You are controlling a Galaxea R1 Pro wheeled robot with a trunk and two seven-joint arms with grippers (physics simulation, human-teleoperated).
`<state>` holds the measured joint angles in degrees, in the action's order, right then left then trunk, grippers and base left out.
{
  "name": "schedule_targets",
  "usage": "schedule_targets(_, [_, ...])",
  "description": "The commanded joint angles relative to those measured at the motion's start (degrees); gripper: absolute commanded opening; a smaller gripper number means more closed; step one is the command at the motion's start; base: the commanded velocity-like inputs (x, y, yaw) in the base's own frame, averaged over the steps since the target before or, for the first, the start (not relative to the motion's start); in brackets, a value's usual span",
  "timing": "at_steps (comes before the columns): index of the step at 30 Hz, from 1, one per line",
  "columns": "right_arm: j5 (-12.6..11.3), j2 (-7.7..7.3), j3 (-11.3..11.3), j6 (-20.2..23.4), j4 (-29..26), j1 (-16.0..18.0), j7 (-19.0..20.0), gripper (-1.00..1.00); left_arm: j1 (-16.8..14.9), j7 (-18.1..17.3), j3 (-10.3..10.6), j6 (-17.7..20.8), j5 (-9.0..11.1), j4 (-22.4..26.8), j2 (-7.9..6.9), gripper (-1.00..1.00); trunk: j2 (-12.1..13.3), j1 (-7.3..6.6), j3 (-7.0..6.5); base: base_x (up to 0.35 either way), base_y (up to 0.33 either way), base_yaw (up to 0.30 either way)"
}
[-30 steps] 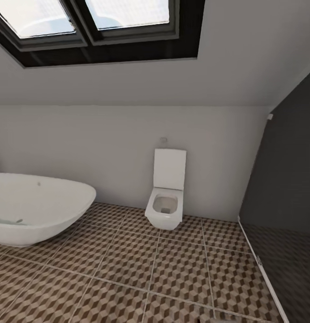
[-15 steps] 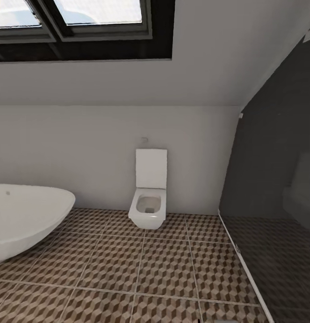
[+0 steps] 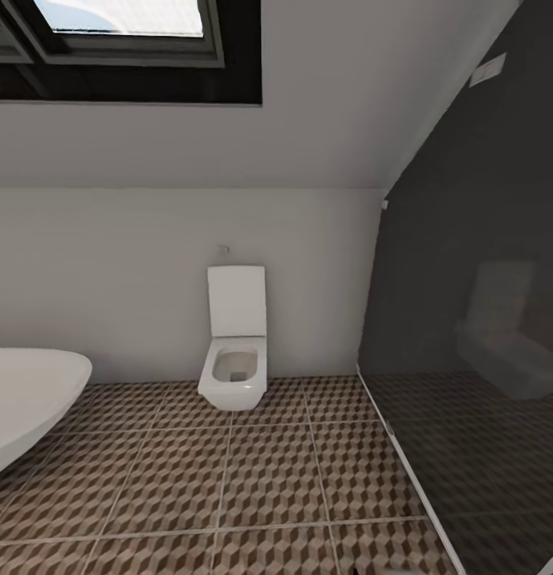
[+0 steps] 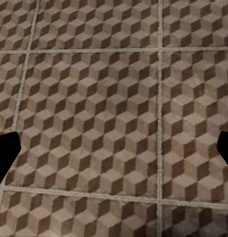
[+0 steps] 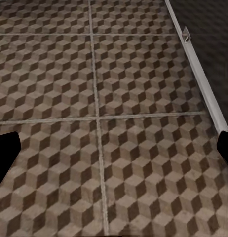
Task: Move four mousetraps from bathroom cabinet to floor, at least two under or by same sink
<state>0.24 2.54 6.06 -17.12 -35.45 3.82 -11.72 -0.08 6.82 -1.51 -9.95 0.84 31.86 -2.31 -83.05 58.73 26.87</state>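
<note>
Head view: cube-patterned bathroom floor (image 3: 252, 479) reaching to a pale grey wall, dark glass partition (image 3: 476, 319) along its right edge, white tub (image 3: 25, 399) at its left edge, square toilet (image 3: 235, 351) against the far wall. Left gripper (image 4: 114, 153) and right gripper (image 5: 114, 153) spread wide, gripping nothing, over bare tile.

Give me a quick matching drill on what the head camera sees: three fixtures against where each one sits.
Things:
1. toilet
2. bathtub
3. skylight

Places:
A. set in the sloped ceiling, upper left
B. against the back wall, lid raised
C. at the left edge, on the tiled floor

Pairs: 1-B, 2-C, 3-A
</note>
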Motion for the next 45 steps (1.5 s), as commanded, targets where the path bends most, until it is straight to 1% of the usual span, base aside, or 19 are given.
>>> schedule_targets(1, [0.02, -0.04, 0.28, -0.11, 0.07, 0.05, -0.5, 1.0, -0.01, 0.13, 0.02, -0.16, 0.08, 0.01, -0.02, 1.0, -0.03, 0.0, 0.06, 0.0, 0.0, -0.275])
schedule_targets(8, [0.02, 0.05, 0.34, -0.11, 0.21, 0.07, -0.5, 1.0, -0.01, 0.13, 0.09, -0.16, 0.06, 0.02, 0.05, 1.0, -0.03, 0.0, 0.06, 0.0, 0.0, -0.274])
schedule_targets(13, [0.02, -0.01, 0.28, -0.11, 0.36, 0.06, -0.5, 1.0, -0.01, 0.16, 0.1, -0.16, 0.04, -0.04, 0.84, 1.0, -0.03, 0.0, 0.06, 0.0, 0.0, -0.266])
schedule_targets(23, [0.02, 0.01, 0.28, -0.11, 0.4, 0.07, -0.5, 1.0, -0.01, 0.18, 0.2, -0.16, 0.02, -0.36, 1.09, 1.0, -0.03, 0.0, 0.06, 0.0, 0.0, -0.262])
schedule_targets(30, [0.02, 0.01, 0.27, -0.11, 0.38, 0.07, -0.5, 1.0, -0.01, 0.21, 0.73, -0.2, -0.04, -1.55, 1.65, 1.0, -0.03, 0.0, 0.06, 0.0, 0.0, -0.261])
schedule_targets(45, [0.02, 0.01, 0.27, -0.26, 0.38, 0.08, -0.5, 1.0, -0.01, 0.21, 0.89, -0.24, -0.05, -1.8, 1.79, 1.0, -0.03, 0.0, 0.06, 0.0, 0.0, -0.261])
